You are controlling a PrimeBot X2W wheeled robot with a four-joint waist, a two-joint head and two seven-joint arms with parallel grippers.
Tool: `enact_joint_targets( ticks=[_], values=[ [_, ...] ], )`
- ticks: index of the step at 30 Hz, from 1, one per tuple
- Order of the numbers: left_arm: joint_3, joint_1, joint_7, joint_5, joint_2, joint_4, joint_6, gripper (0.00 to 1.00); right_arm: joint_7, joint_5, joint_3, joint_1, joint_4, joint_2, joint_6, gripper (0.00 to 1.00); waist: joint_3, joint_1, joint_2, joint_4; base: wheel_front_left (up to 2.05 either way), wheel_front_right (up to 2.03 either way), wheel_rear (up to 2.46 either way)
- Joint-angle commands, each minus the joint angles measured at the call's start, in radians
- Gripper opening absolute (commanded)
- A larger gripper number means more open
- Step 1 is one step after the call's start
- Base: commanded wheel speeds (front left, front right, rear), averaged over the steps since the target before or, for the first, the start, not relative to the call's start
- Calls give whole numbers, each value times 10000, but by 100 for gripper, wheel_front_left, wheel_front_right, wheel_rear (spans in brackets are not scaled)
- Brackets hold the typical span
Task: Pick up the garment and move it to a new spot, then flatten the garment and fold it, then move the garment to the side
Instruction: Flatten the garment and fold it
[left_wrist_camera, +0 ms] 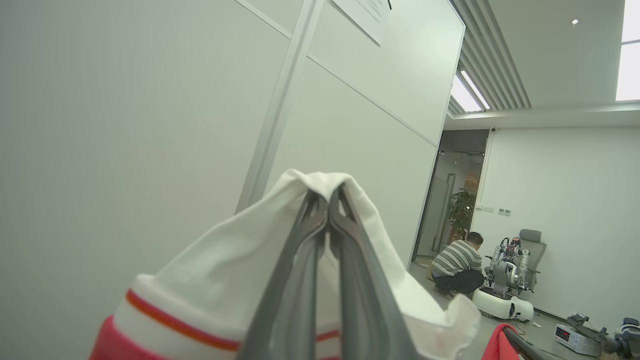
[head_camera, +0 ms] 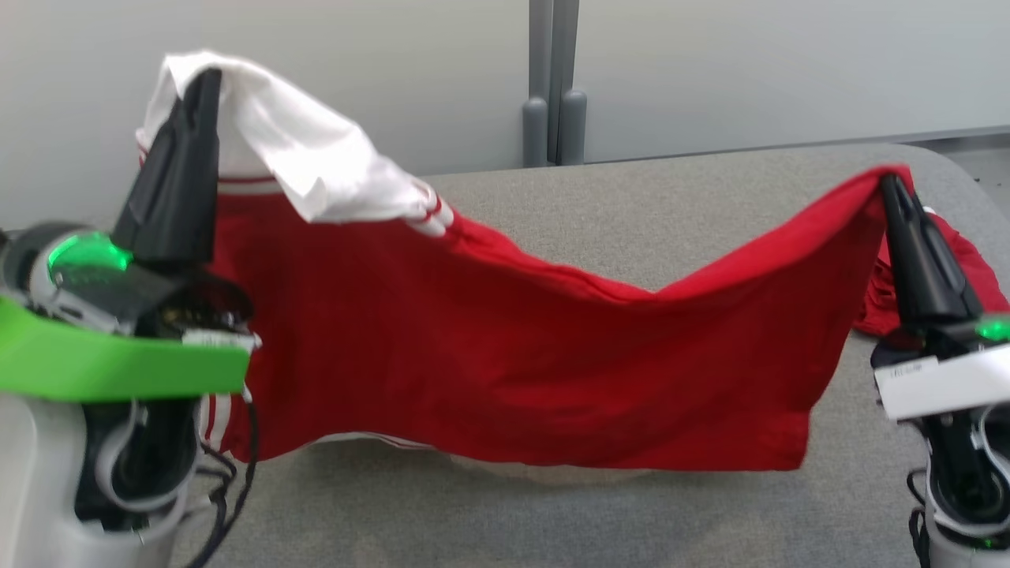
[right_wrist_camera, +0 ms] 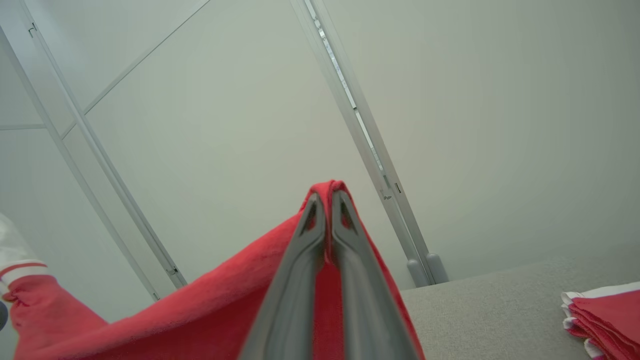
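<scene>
- Far left of the head view: left hand [head_camera: 208, 77] raised high, dark fingers pointing up, pinched shut on the garment [head_camera: 505, 347] at its white sleeve [head_camera: 316, 158]; bright green band [head_camera: 118, 367] around the wrist below.
- Along that hand's own fingers: tips pressed together, white cloth draped down both sides, a red-and-white striped cuff lower down, pale wall panels [left_wrist_camera: 125, 125] behind.
- Far back at the right of that same view: a person [left_wrist_camera: 457, 267] in a striped top, crouched on the floor just beside a second robot [left_wrist_camera: 505, 285] on a white base.
- Across the middle: garment hanging as a red sheet between the two hands, lifted over the grey surface [head_camera: 631, 205], top edge sagging in a shallow curve; white sleeve flopped forward over the upper left corner; lower hem close to the surface, touching or not hard to tell.
- Right: right hand [head_camera: 892, 181], lower in the picture than the left, fingers up, closed tight on a red corner of the garment.
- From the right wrist: fingertips together, red fabric folded over them and falling away to the left.
- Far right, behind the right hand: a folded stack [head_camera: 985, 272] of red cloth with white edging, lying on the surface, apart from the held garment.
</scene>
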Motion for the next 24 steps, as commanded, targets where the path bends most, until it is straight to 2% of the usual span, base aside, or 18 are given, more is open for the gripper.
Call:
enact_joint_targets(
  ticks=[1,6,11,18,22,24],
  values=[
    [42,-328,92,-22,96,123,28,0,90,-30,-6,-285,11,-31,3,0,220,0,53,-82,0,0,0],
    [91,-2236,702,-180,178,1539,-40,0,568,-16,42,-2338,1007,-32,3,0,1056,0,53,-164,0,0,0],
    [79,-4657,1079,232,405,3854,-103,0,545,-515,286,-5323,3216,-32,3,0,1955,0,53,-325,0,0,0],
    [-73,-7823,521,1058,316,6676,-411,0,-758,-1705,623,-9328,6694,-91,3,0,2861,0,53,-344,0,0,0],
    [-69,-8836,-159,1129,138,7536,-667,0,-1663,-2084,963,-10455,8064,-323,3,0,3210,0,53,-183,0,0,0],
    [-131,-8766,-352,997,47,7815,-779,0,-2065,-2095,1096,-10574,8646,-422,3,0,3332,0,53,-87,0,0,0]
  ],
)
